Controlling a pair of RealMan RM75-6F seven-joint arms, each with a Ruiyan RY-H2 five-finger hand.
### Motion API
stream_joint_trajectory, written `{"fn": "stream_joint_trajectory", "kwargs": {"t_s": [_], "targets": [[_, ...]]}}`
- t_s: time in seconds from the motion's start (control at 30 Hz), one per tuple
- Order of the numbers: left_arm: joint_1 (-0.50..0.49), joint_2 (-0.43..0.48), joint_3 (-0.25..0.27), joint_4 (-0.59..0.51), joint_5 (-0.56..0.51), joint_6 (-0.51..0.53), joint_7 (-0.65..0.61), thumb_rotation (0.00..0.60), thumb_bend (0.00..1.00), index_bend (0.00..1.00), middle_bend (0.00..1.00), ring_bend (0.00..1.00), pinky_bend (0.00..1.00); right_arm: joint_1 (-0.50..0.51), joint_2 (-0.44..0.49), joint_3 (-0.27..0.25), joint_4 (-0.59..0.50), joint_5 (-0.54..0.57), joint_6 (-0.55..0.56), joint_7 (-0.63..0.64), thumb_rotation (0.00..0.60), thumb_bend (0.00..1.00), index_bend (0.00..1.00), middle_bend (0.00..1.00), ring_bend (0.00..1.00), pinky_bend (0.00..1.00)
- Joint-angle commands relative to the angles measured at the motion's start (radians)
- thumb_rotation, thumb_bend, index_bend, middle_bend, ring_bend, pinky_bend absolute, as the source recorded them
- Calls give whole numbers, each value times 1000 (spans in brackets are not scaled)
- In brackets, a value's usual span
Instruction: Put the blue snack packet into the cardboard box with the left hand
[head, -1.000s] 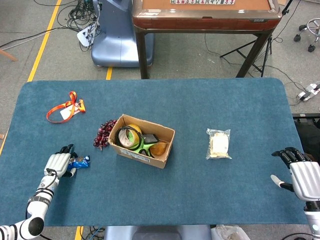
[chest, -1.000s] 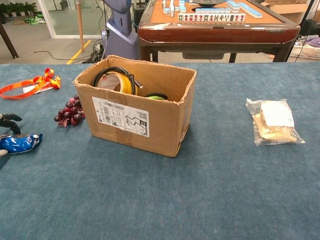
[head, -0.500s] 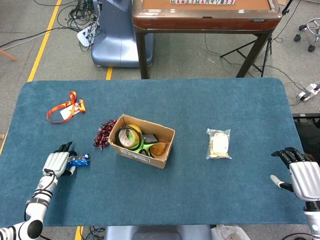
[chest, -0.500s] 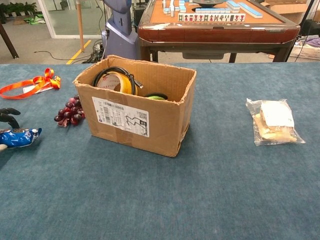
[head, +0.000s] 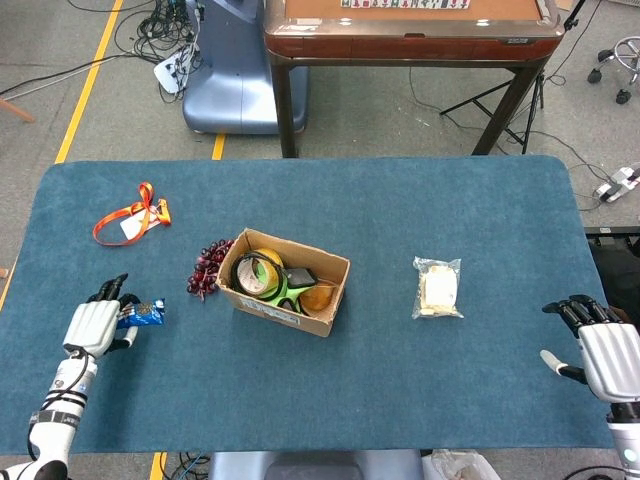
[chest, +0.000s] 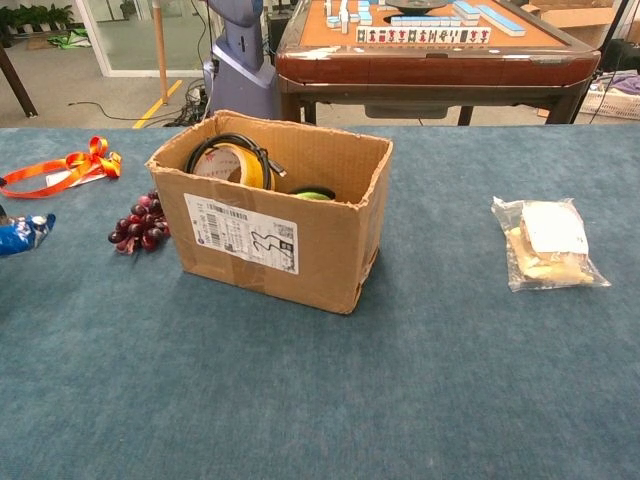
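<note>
Left hand (head: 92, 326): at the table's 8 o'clock edge, fingers wrapped around the blue snack packet (head: 148, 315), whose free end sticks out toward 3 o'clock; in the chest view only that end of the packet (chest: 22, 235) shows at the left border, apparently clear of the cloth.
Grapes (head: 207, 268): dark red bunch at the packet's 2 o'clock, just beside the box's left end.
Cardboard box (head: 262, 305): open-topped, near table centre, well apart from the packet; holds a yellow tape roll (head: 256, 272), green and orange items.
Orange ribbon (head: 132, 216): with a tag, toward 10 o'clock of the table.
Clear bag of pale snacks (head: 438, 288): at the box's 3 o'clock.
Blue table (head: 450, 200).
Right hand (head: 598, 345): at the table's 4 o'clock edge, fingers apart, holding nothing.
</note>
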Motion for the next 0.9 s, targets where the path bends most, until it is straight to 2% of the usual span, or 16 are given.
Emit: {"fn": "stream_joint_trajectory", "kwargs": {"t_s": [0.03, 0.2, 0.37, 0.57, 0.73, 0.9], "targets": [[19, 59, -31, -67, 29, 55, -17, 600, 467, 606, 0, 0, 193, 1, -1, 0, 1, 0, 0, -1, 600, 4, 364, 377, 234, 437], [33, 128, -68, -161, 79, 119, -44, 600, 464, 594, 0, 0, 206, 2, -3, 2, 3, 2, -3, -1, 600, 4, 364, 377, 234, 437], [27, 204, -104, -283, 128, 165, -9, 600, 463, 590, 0, 0, 210, 5, -6, 0, 4, 2, -9, -6, 600, 4, 364, 377, 234, 437], [-30, 245, -146, -412, 141, 142, 74, 600, 462, 582, 0, 0, 218, 3, -5, -1, 2, -1, -5, -6, 600, 4, 364, 377, 234, 437], [-118, 220, -179, -451, 85, 77, 172, 600, 462, 574, 0, 0, 219, 1, 1, 0, 0, -4, 2, 1, 600, 3, 364, 377, 234, 437], [-221, 170, -214, -430, -65, -14, 227, 600, 462, 530, 0, 0, 221, -4, 7, 1, -1, -9, 14, 10, 600, 3, 364, 377, 234, 437]]}}
